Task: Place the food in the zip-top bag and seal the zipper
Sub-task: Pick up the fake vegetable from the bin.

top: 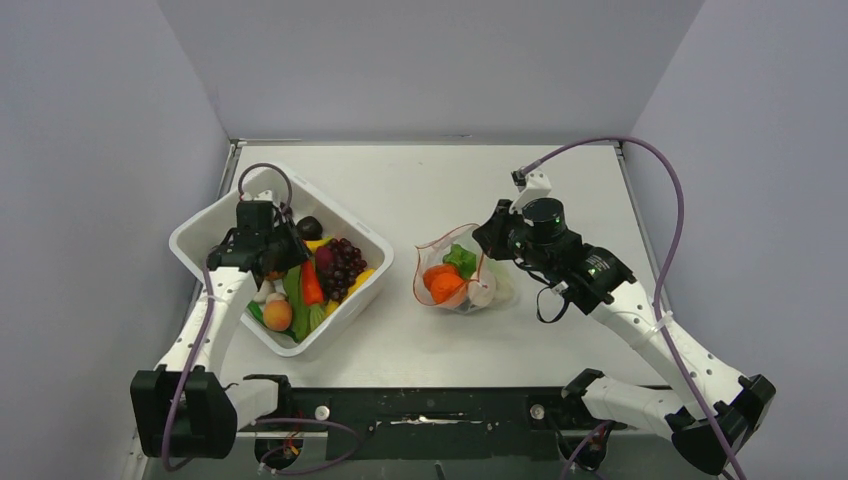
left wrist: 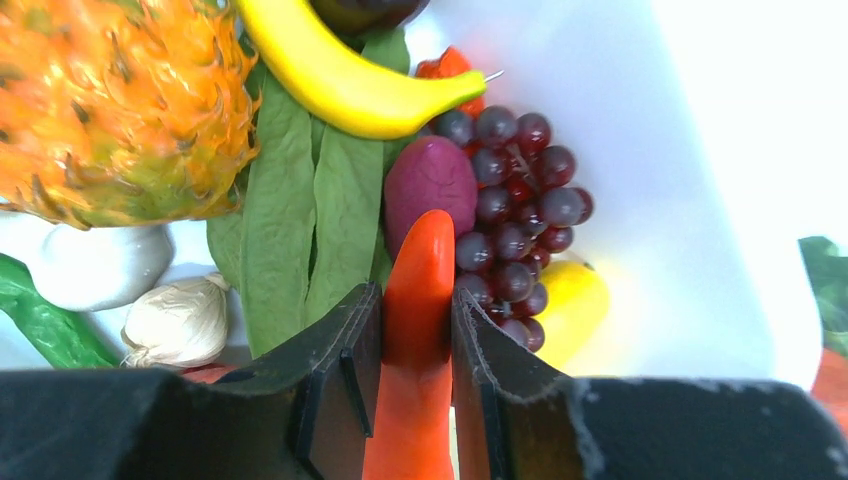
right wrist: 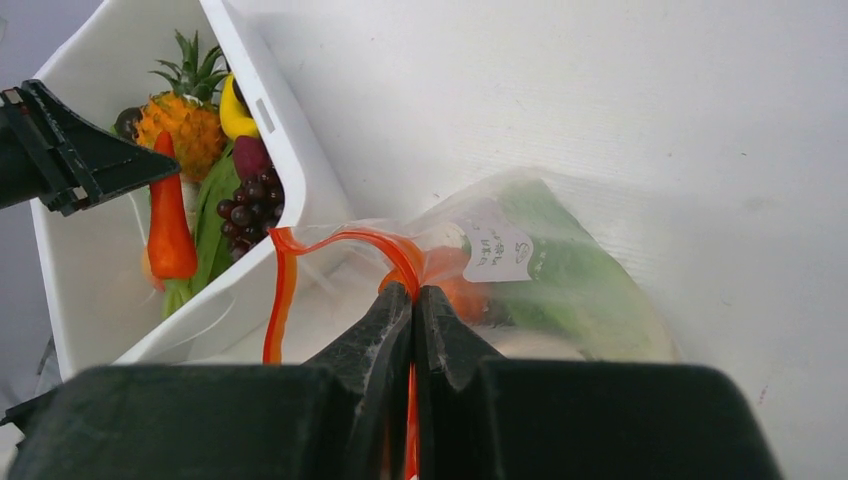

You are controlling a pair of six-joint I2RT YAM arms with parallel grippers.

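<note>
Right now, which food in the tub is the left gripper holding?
The carrot, clamped in the left gripper; the grapes and banana lie loose.

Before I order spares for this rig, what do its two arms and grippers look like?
Both arms match: the left arm and right arm have white links with black joint housings and black bases. A purple cable loops along each. The left gripper and right gripper have black, wedge-shaped fingers tapering to the tips.
</note>
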